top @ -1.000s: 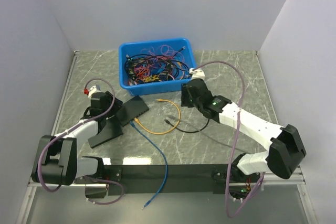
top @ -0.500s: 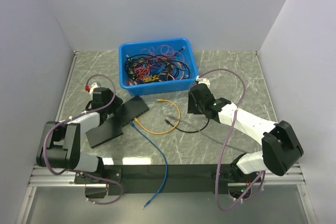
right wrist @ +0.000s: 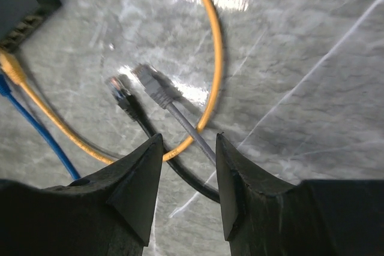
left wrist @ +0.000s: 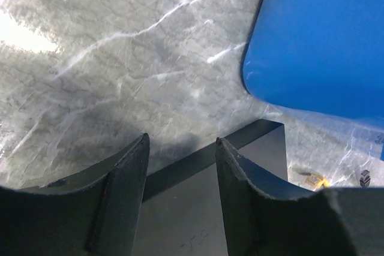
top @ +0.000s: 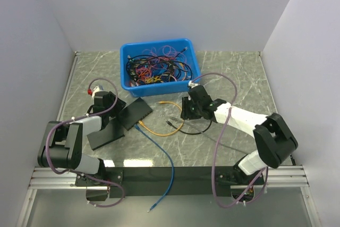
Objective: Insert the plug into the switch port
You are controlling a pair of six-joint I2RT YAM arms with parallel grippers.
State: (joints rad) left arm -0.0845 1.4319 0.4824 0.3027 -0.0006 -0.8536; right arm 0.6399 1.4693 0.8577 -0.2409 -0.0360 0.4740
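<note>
Currently the left gripper (left wrist: pixel 180 148) hovers over one edge of the flat black network switch (top: pixel 135 111), its fingers apart and gripping nothing. The switch lies on the grey marble-patterned bench (top: pixel 228 73), at about 7 o'clock from the blue plastic bin of tangled cables (top: pixel 159 90).

At 3 o'clock from the switch, the right gripper (right wrist: pixel 189 142) hangs low over the bench with its fingers also spread and empty. Just beyond them, at 11 o'clock in the right wrist view, the grey plug (right wrist: pixel 150 88) and the black plug (right wrist: pixel 118 88) lie loose side by side inside the loop of the orange cable (right wrist: pixel 213 46). The orange cable and a blue cable (right wrist: pixel 36 130) run up to the switch's port row; whether they are seated I cannot tell.
</note>
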